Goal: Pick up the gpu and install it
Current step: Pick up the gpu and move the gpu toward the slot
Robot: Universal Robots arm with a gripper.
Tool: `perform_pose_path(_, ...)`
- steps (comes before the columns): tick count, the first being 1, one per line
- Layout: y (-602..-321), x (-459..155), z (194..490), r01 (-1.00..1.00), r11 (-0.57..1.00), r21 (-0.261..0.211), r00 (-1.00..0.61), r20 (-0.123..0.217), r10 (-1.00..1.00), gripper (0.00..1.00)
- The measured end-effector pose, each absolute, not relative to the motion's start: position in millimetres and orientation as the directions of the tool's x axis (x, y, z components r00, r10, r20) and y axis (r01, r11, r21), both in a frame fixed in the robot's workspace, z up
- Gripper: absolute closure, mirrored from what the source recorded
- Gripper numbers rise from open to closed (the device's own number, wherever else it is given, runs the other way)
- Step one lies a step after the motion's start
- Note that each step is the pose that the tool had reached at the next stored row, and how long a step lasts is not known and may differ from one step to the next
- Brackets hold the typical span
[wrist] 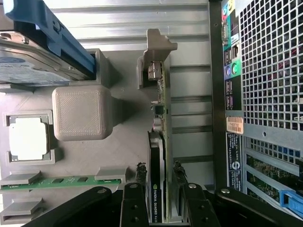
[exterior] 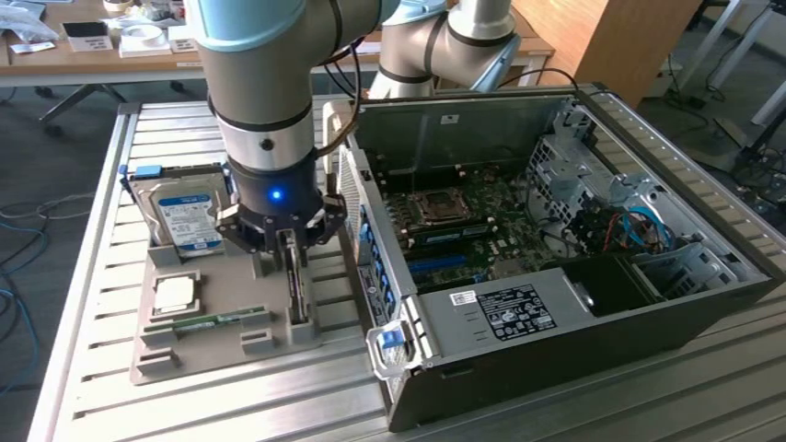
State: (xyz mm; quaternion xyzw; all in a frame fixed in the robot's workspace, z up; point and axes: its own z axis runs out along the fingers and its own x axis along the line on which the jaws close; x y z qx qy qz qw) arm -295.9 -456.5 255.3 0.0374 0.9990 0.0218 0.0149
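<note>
Claw (wrist: 159,169) is open, one jaw on each side of the gpu (wrist: 160,118), small gaps both sides. The gpu stands on edge in a slot of the grey tray (exterior: 209,359), directly under the claw.

Arm (exterior: 260,83) upright, wrist (exterior: 272,180) pointing straight down, its blue light lit, jaws part open.
</note>
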Motion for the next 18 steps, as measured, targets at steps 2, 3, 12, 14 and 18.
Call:
perform_pose_path(2,-456,-295,253,0.074,0.996,0.043,-0.997,-0.028,0.075,0.64)
perform_pose_path(3,-456,-295,252,0.074,0.996,0.043,-0.997,-0.028,0.076,0.64)
perform_pose_path(12,-457,-295,239,0.074,0.996,0.043,-0.997,-0.028,0.075,0.64)
perform_pose_path(14,-457,-295,239,0.074,0.996,0.043,-0.997,-0.028,0.075,0.64)
perform_pose_path(18,-457,-295,238,0.074,0.996,0.043,-0.997,-0.028,0.075,0.64)
